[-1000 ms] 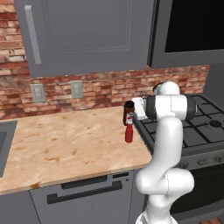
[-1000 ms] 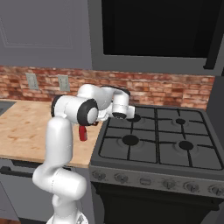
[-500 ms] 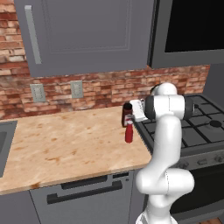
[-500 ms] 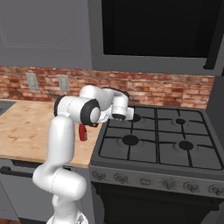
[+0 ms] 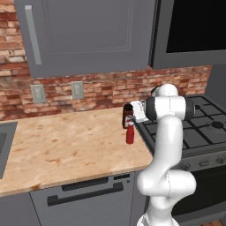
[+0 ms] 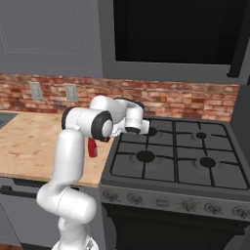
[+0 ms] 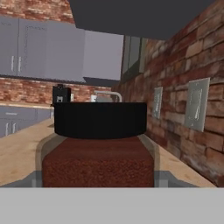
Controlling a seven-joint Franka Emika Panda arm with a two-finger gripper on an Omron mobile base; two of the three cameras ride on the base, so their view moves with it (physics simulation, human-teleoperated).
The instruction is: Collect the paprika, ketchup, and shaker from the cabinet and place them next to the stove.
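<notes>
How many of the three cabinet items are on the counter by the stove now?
2. The dark red-brown, black-capped paprika jar stands upright near the stove-side counter edge; the slim bright-red ketchup bottle stands just in front. A third may hide behind the arm.

Worktop point(image 5: 66, 145): light wood-grain slab running along the brick wall, sink at its left end, stove point(image 6: 176, 156) butting its right edge. On it near the stove edge: ketchup point(image 5: 130, 133) standing upright; paprika point(image 5: 127, 115) upright just behind it, toward the wall. Contact between the two cannot be judged
</notes>
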